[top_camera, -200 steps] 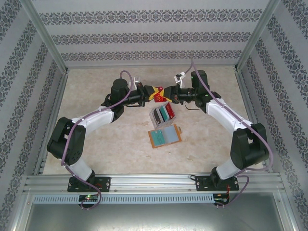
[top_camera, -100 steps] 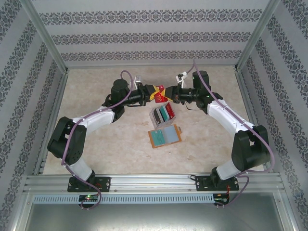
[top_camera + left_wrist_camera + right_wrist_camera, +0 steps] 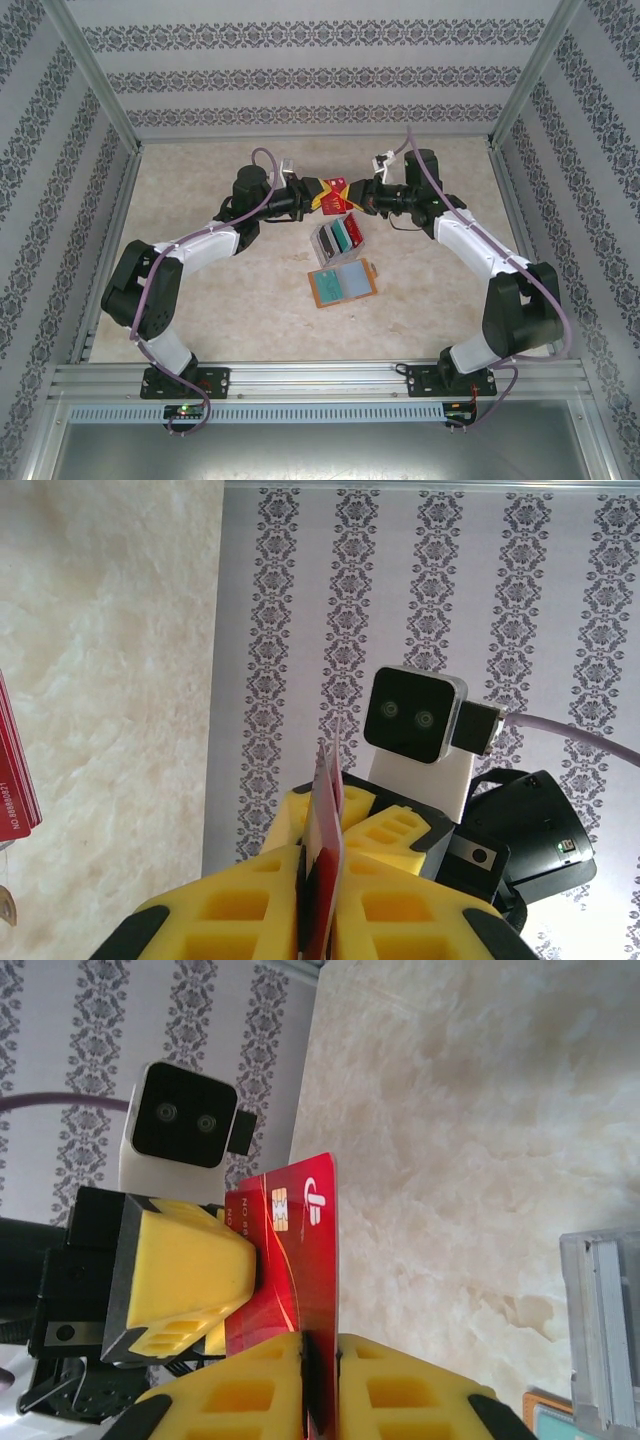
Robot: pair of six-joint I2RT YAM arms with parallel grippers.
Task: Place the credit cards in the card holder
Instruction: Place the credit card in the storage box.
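Both L jaws and R jaws pinch two red cards mid-air; R jaws just closed, so handover looks underway. Card holder lies open on surface, 6 o'clock of cards.

Far centre is barred by the left end effector and right end effector, both clamped on two red cards. Nearer, passage is obstructed by a clear box and the card holder; the counter either side is left open.
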